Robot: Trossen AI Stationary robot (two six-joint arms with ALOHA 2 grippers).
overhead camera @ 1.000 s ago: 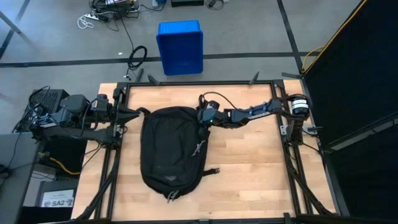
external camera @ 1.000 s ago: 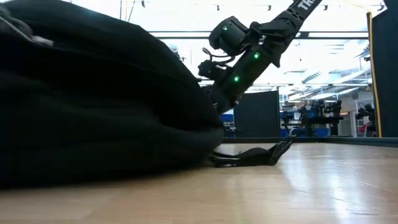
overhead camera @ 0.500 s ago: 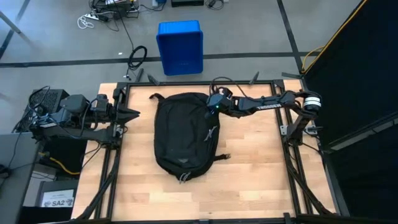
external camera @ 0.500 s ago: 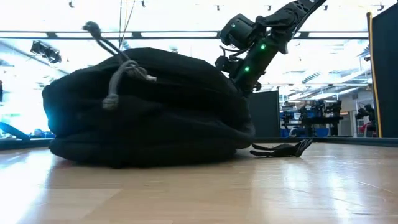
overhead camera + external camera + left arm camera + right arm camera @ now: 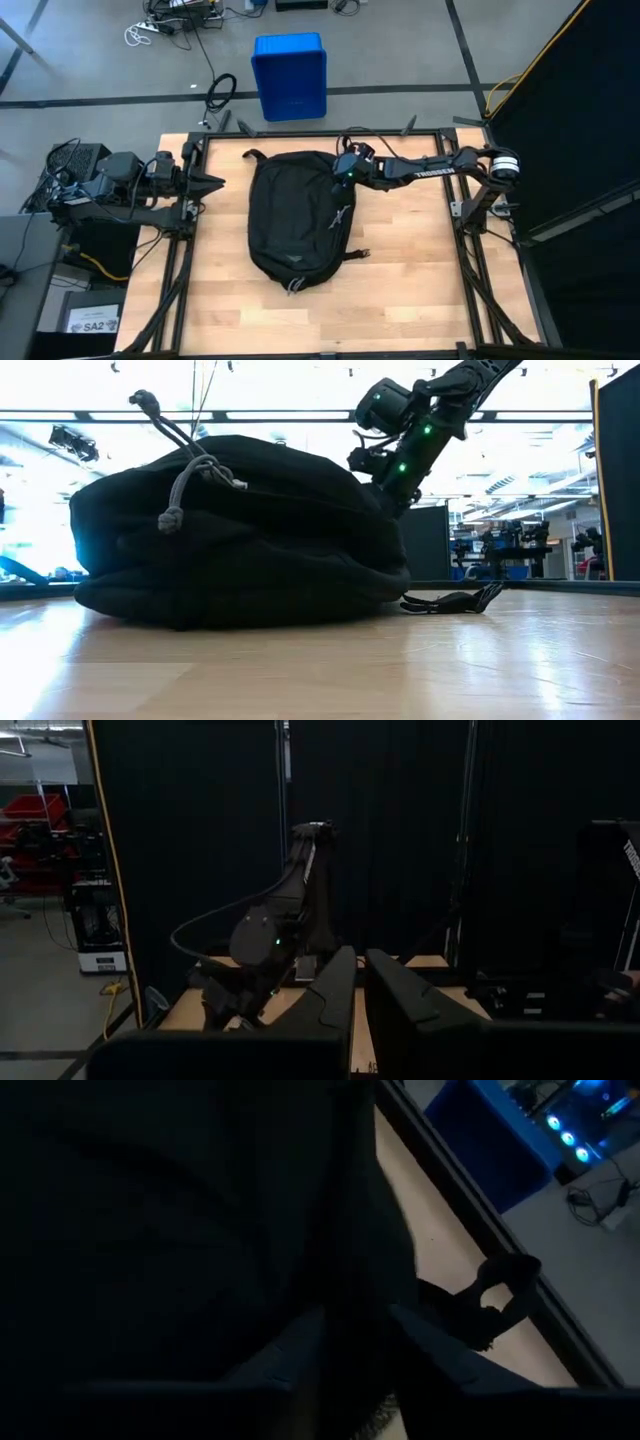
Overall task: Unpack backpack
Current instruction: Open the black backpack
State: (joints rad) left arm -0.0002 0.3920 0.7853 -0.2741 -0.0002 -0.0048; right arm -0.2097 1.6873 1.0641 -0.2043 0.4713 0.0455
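The black backpack [image 5: 298, 218] lies flat on the wooden table, its top loop [image 5: 250, 154] toward the far edge and grey cord pulls [image 5: 185, 485] on its upper side. My right gripper [image 5: 343, 178] slants down at the backpack's far right edge. In the right wrist view its fingers [image 5: 352, 1355] stand apart with a ridge of black fabric [image 5: 350, 1230] running between them. My left gripper [image 5: 218, 182] waits at the table's left edge, raised and shut [image 5: 361, 982]. My right gripper's fingers [image 5: 430, 1355] stand on either side of a ridge of fabric at the backpack's far right edge [image 5: 338, 185], slanting down from the table's right. I cannot tell whether they touch it. The backpack rests on the table.
A loose black strap end [image 5: 450, 600] trails on the table right of the backpack [image 5: 358, 253]. A blue plastic bin [image 5: 289, 75] stands on the floor beyond the far edge. Bare wood lies near and right of the backpack [image 5: 420, 280].
My right gripper has drawn back toward the table's far right and risen. The backpack has slid with it toward the far edge and a little to the right, staying flat on the table. Over the last half second both have kept nearly still.
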